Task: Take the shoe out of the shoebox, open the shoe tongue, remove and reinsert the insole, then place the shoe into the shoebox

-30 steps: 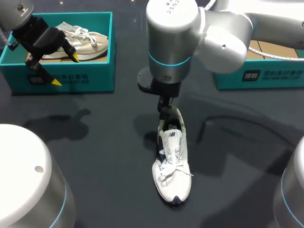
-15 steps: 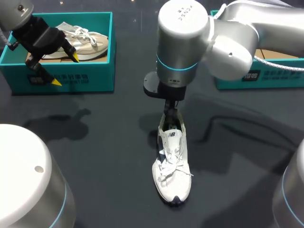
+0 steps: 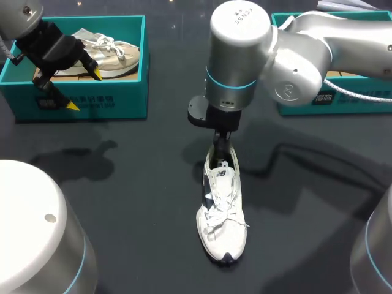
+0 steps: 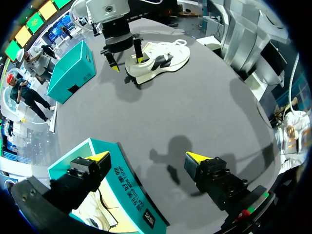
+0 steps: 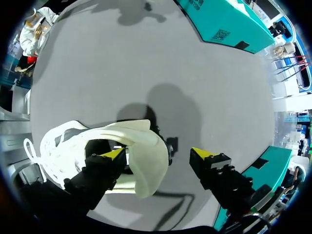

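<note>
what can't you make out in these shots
- The insole of the white shoe: in the head view the right gripper blocks the opening; in the right wrist view the inside is dark.
- What the right shoebox holds: the right arm covers most of it in the head view.
- One end of the beige shoe in the left shoebox: behind the left gripper, head view.

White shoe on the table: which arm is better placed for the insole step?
Right. The right gripper straddles the heel of the white shoe, one finger inside the opening. The left gripper hangs open by the teal shoebox, well away.
</note>
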Tool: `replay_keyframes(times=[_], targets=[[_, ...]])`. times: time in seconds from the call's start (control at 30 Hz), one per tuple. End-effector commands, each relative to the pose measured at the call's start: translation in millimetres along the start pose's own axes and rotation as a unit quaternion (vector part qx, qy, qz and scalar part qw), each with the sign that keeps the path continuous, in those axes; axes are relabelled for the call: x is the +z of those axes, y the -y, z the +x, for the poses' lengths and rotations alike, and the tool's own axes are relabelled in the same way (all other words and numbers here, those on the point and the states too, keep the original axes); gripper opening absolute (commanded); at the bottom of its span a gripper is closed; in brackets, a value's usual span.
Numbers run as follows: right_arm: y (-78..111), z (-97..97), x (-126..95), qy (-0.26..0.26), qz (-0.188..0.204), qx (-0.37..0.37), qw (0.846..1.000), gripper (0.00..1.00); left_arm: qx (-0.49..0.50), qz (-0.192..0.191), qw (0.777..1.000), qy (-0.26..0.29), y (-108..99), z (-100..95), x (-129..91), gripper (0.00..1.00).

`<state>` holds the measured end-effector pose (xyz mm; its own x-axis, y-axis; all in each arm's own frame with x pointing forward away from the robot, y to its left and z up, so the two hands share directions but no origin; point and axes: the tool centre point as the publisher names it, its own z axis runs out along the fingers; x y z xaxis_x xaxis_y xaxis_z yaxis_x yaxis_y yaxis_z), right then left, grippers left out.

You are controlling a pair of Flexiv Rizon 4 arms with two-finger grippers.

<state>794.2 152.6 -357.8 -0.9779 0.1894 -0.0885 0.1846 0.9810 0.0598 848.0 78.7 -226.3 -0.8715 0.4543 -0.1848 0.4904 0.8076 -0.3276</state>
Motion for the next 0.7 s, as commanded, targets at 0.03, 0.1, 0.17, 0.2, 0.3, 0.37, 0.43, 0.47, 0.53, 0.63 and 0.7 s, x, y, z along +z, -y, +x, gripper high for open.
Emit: replay_keyframes(times=[0.03,0.1,0.17,0.2,0.3,0.37,0.43,0.47,0.53,0.63,0.7], targets=[[1.0,-2.5,10,-0.010,-0.004,0.000,1.000,0.81,0.000,-0.002,1.000,0.001,0,1.3,0,1.00],[1.6,-2.1,13,-0.014,-0.005,0.000,1.000,0.80,0.000,-0.002,1.000,0.001,0,1.3,0,1.00],[1.9,-1.4,15,-0.016,-0.005,0.001,1.000,0.78,0.000,-0.002,1.000,0.001,0,1.3,0,1.00],[1.9,-0.8,16,-0.017,-0.005,0.000,1.000,0.76,0.000,-0.002,1.000,0.001,0,1.3,0,1.00],[2.0,0.5,18,-0.021,-0.003,-0.001,1.000,0.70,0.000,-0.002,1.000,0.001,0,1.3,0,1.00],[2.1,1.3,19,-0.024,-0.002,-0.002,1.000,0.67,0.000,-0.002,1.000,0.001,0,1.3,0,1.00],[2.3,2.2,21,-0.026,-0.001,-0.002,1.000,0.65,0.000,-0.002,1.000,0.001,0,1.3,0,1.00],[2.3,2.9,22,-0.028,-0.001,-0.002,1.000,0.64,0.000,-0.002,1.000,0.001,0,1.3,0,1.00],[2.4,4.4,23,-0.030,-0.001,-0.003,1.000,0.62,0.000,-0.002,1.000,0.001,0,1.3,0,1.00],[3.0,7.0,25,-0.032,-0.001,-0.003,0.999,0.60,0.000,-0.002,1.000,0.001,0,1.3,0,1.00],[3.3,8.7,26,-0.033,-0.001,-0.003,0.999,0.53,0.000,-0.002,1.000,0.001,0,1.3,0,1.00]])
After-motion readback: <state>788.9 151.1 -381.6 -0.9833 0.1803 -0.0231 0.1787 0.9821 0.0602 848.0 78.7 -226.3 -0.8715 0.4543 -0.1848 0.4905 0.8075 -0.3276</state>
